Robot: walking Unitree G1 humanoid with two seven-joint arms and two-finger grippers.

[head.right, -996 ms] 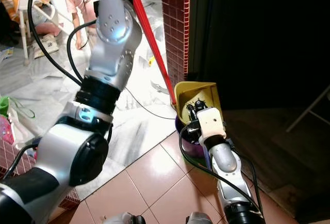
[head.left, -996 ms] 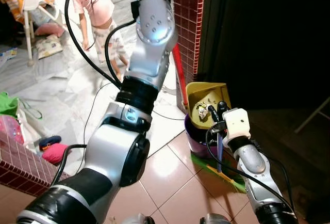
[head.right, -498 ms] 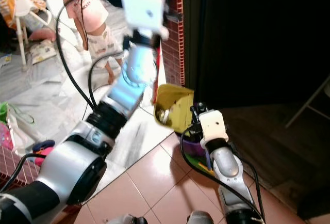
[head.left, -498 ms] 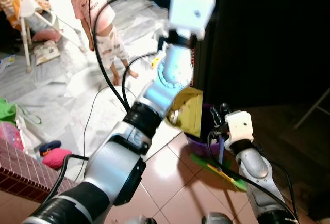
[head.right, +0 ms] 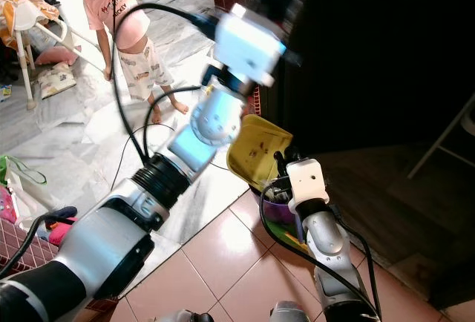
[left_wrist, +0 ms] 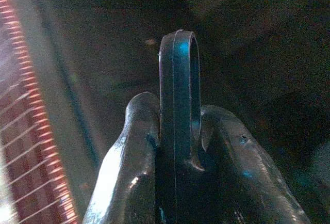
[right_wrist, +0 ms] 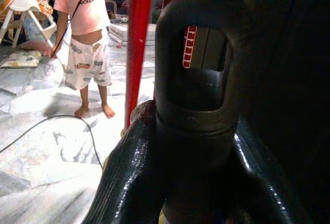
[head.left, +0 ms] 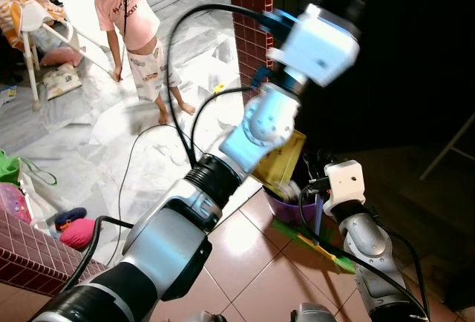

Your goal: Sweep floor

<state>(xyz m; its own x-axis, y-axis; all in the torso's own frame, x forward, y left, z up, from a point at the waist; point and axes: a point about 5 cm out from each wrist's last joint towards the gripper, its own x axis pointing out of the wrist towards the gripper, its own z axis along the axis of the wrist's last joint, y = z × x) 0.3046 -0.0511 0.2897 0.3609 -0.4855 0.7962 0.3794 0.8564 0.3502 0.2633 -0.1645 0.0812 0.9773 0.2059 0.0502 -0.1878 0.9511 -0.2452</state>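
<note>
While our arms are raised: we hold two handles.
Left gripper [left_wrist: 178,146]: clamped on a dark looped handle end [left_wrist: 179,84], glossy moulded plastic, a slot through its loop.
Dustpan [head.left: 286,162]: yellow plastic, tilted, below our left arm, over the purple bucket [head.left: 286,205].
Right gripper [right_wrist: 191,152]: closed around a black looped broom handle [right_wrist: 192,74], smooth and rounded.
Broom head [head.left: 315,248]: green with yellow, on the terracotta tiles under our right gripper.
Red pole [right_wrist: 138,38]: straight, matte, just beyond our right gripper.
Brick pillar [head.left: 249,10]: small red tiles, white grout.
Person [head.left: 137,33]: pink shirt with dark lettering we cannot read, standing on the marble floor [head.left: 96,159].
</note>
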